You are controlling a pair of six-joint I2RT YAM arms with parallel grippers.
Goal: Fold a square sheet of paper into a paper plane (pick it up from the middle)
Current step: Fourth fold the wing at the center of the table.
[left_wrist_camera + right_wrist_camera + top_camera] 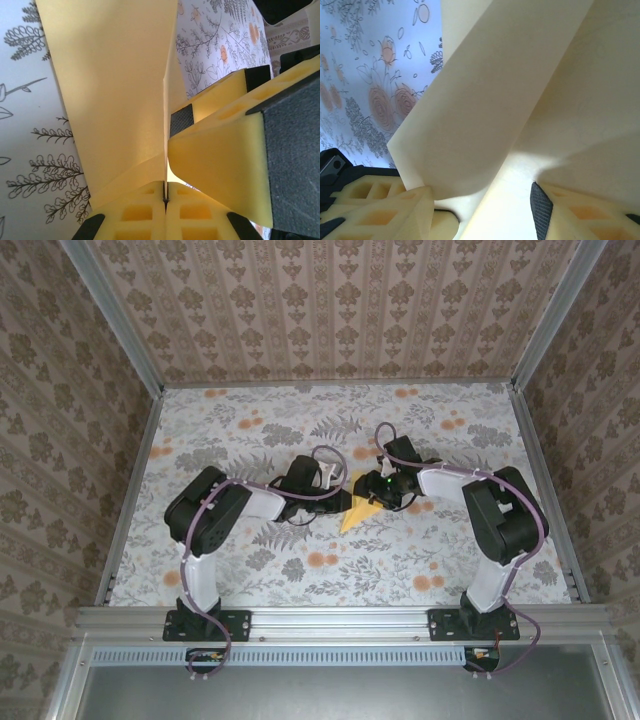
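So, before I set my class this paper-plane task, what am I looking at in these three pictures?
These are two robot arms, left and right, bolted at the near edge of a flowered table, each ending in a two-finger gripper. The wide picture comes from a camera above and behind them; the close-ups come from cameras on each wrist. At the table's middle, the left gripper is pinched shut on a partly folded yellow sheet of paper; the right gripper stands open around it.
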